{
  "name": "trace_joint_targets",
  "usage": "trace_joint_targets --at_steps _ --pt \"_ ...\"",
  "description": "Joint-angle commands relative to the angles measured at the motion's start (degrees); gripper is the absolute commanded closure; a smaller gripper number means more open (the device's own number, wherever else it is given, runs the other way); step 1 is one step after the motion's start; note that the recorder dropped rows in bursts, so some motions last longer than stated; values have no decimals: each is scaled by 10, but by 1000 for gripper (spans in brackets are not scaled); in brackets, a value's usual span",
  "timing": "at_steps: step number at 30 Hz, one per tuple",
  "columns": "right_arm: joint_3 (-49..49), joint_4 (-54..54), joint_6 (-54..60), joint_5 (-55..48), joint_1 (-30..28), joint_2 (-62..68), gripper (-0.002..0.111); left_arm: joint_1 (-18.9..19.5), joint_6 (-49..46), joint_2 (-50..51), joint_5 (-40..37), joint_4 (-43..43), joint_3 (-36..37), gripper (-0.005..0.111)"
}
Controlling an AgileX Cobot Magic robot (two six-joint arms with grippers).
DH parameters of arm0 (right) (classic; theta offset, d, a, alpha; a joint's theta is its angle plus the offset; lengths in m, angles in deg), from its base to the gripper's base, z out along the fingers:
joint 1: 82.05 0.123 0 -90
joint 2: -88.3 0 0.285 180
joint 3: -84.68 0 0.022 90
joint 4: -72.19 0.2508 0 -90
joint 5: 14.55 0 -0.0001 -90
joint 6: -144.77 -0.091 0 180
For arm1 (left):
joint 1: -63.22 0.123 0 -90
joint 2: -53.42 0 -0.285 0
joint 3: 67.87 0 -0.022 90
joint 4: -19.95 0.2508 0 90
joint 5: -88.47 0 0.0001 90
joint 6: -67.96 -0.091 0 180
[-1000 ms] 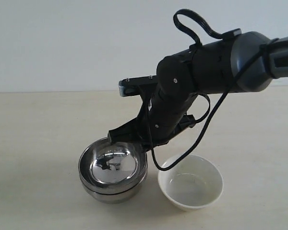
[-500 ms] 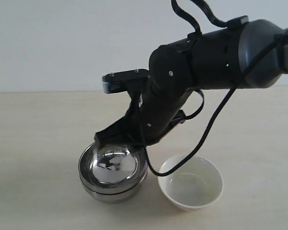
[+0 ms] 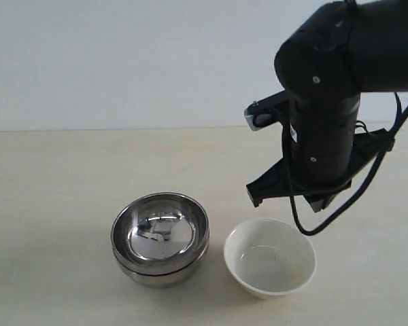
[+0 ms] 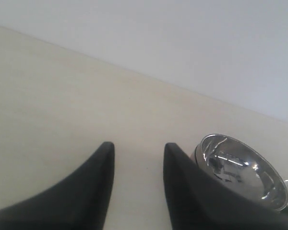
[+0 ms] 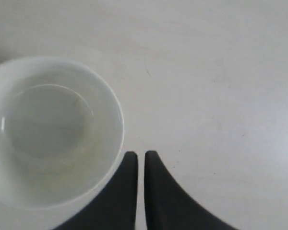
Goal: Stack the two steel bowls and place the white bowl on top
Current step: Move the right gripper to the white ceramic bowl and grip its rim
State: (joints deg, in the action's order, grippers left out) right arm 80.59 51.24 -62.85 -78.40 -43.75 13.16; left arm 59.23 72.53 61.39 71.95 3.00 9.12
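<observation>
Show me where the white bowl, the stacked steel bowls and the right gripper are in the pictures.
white bowl (image 3: 269,261), exterior view, bare inside bottom.
steel bowls (image 3: 160,234), exterior view, inside of the upper bowl.
right gripper (image 5: 140,154), right wrist view, midway between its fingertips.

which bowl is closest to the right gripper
The white bowl, standing alone right by the right gripper. The two steel bowls sit nested together, farther off on the left of the exterior view.

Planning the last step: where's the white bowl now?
Exterior view: the glossy round white bowl sits on the right, close beside the two stacked shiny steel bowls, not touching.
</observation>
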Motion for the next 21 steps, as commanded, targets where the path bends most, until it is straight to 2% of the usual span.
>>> trace_joint_targets --at_steps 1,4,6,9,10,11,12,15,16,19,21 --pt "-55 -2 -7 56 -18 -5 108 2 -1 -2 2 -2 2 74" --pt "-84 -2 -16 99 -24 -5 106 2 -1 -2 2 -2 2 74" --pt "-96 -2 -16 120 -23 -5 98 2 -1 -2 2 -2 2 74" --pt "-107 2 -22 137 -23 -5 68 2 -1 -2 2 -2 2 74" --pt "-110 2 -27 140 -23 -5 55 2 -1 -2 2 -2 2 74" --pt "-118 2 -31 152 -23 -5 35 2 -1 -2 2 -2 2 74" --pt "-126 1 -31 164 -23 -5 31 2 -1 -2 2 -2 2 74" --pt "-149 1 -38 198 -23 -5 39 2 -1 -2 2 -2 2 74" --pt "-161 -3 -41 219 -24 -5 48 2 -1 -2 2 -2 2 74" --pt "-167 -54 -124 225 -24 -4 61 2 -1 -2 2 -2 2 74" --pt "-167 -68 -154 231 -24 -4 61 2 -1 -2 2 -2 2 74"
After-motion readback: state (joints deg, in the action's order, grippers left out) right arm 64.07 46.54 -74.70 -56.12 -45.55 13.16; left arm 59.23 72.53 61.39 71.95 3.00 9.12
